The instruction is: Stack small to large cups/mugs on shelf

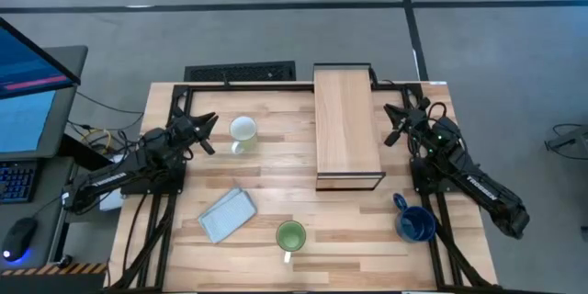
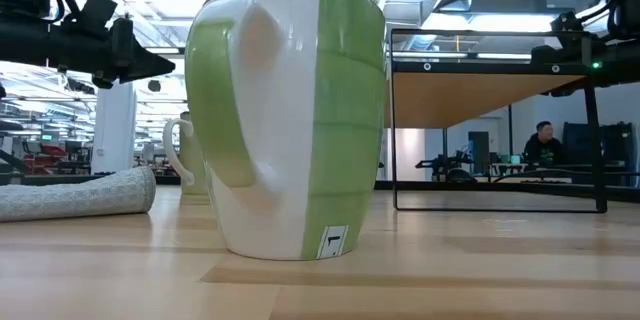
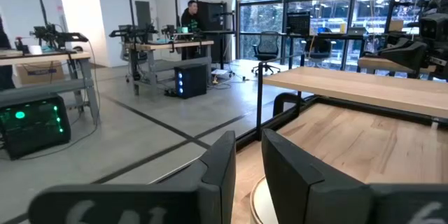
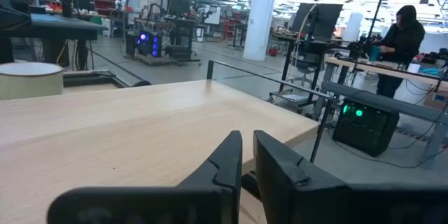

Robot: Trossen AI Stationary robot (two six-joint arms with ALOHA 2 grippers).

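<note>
The worktop point(image 1: 276, 239) carried the shelf point(image 1: 347, 124) at its far centre-right, the shelf's long axis running front to back and its dark-edged open end facing the near side. Bare wood lay open between the shelf and the left edge, and across the near centre.

The white mug point(image 1: 243, 131) stood at the far left, left of the shelf and well apart from it. The left gripper point(image 1: 208, 132) hovered just beside this mug on its left, fingers point(image 3: 222, 171) drawn nearly together with only a narrow slit between them, holding nothing.

The green mug point(image 1: 291, 236) stood near the front edge at centre, handle toward that edge. A folded cloth point(image 1: 227, 214) lay flat to its left, between it and the left arm.

The blue mug point(image 1: 414, 223) stood at the near right, close to the right edge, beside the right arm's forearm. The right gripper point(image 1: 395, 125) hung just beside the shelf's right edge, at about its top level, fingers point(image 4: 225, 161) nearly together and empty, with the blue mug well behind it toward the front.
</note>
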